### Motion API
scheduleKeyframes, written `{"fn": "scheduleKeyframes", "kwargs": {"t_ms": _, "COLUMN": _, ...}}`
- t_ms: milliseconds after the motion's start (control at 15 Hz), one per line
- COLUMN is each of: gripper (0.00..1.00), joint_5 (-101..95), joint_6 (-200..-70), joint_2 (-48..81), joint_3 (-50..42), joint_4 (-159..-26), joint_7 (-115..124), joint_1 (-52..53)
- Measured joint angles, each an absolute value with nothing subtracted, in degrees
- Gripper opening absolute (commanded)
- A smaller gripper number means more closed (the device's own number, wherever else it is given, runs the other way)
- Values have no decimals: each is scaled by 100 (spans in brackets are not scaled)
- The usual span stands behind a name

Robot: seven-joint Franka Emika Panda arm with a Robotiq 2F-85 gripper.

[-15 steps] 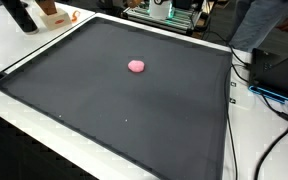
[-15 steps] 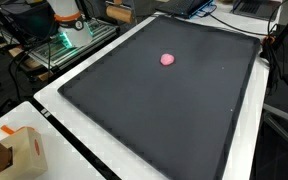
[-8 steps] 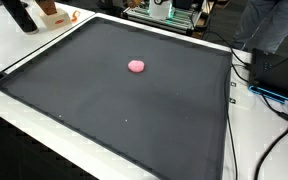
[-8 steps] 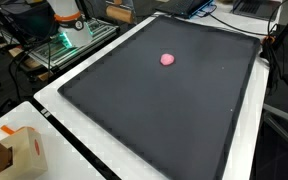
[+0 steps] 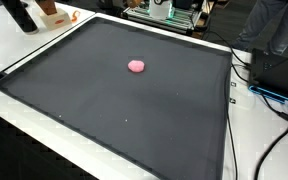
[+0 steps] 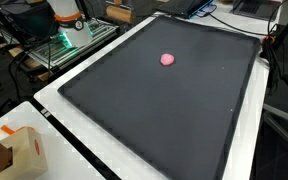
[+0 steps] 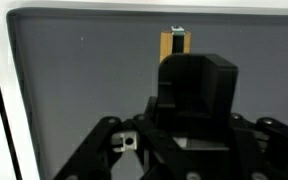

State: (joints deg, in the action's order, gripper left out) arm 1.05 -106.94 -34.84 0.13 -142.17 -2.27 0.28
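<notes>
- Gripper (image 7: 189,112): black body fills the lower wrist view. Its fingertips are hidden from me, so I cannot tell whether it stands wide or narrow.
- Pink lump (image 5: 136,66): lies alone near the middle of the mat in both exterior views. It is outside the wrist view, so I cannot place it against the gripper.
- Dark mat (image 7: 74,90): spread beneath the gripper.
- Brown object (image 7: 174,48): held in the gripper, its base hidden.

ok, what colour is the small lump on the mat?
Pink. The lump shows best in an exterior view, against the dark mat.
</notes>
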Motion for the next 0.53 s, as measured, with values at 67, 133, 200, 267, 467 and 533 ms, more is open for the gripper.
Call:
{"fn": "scheduleKeyframes", "kwargs": {"t_ms": 67, "gripper": 49, "joint_5": 105, "joint_6": -10694, "joint_2": -3484, "joint_3": 13, "joint_4": -14217, "joint_7": -227, "joint_1": 28}}
{"fn": "scheduleKeyframes", "kwargs": {"t_ms": 133, "gripper": 49, "joint_5": 105, "joint_6": -10694, "joint_2": -3484, "joint_3": 13, "joint_4": -14217, "joint_7": -228, "joint_1": 28}}
{"fn": "scheduleKeyframes", "kwargs": {"t_ms": 200, "gripper": 24, "joint_5": 105, "joint_6": -10694, "joint_2": -3484, "joint_3": 13, "joint_4": -14217, "joint_7": -228, "joint_1": 28}}
{"fn": "scheduleKeyframes", "kwargs": {"t_ms": 267, "gripper": 24, "joint_5": 105, "joint_6": -10694, "joint_2": -3484, "joint_3": 13, "joint_4": -14217, "joint_7": -228, "joint_1": 28}}
{"fn": "scheduleKeyframes", "kwargs": {"t_ms": 467, "gripper": 24, "joint_5": 181, "joint_6": -10749, "joint_2": -3414, "joint_3": 13, "joint_4": -14217, "joint_7": -172, "joint_1": 29}}
{"fn": "scheduleKeyframes", "kwargs": {"t_ms": 533, "gripper": 24, "joint_5": 286, "joint_6": -10861, "joint_2": -3348, "joint_3": 13, "joint_4": -14217, "joint_7": -113, "joint_1": 32}}
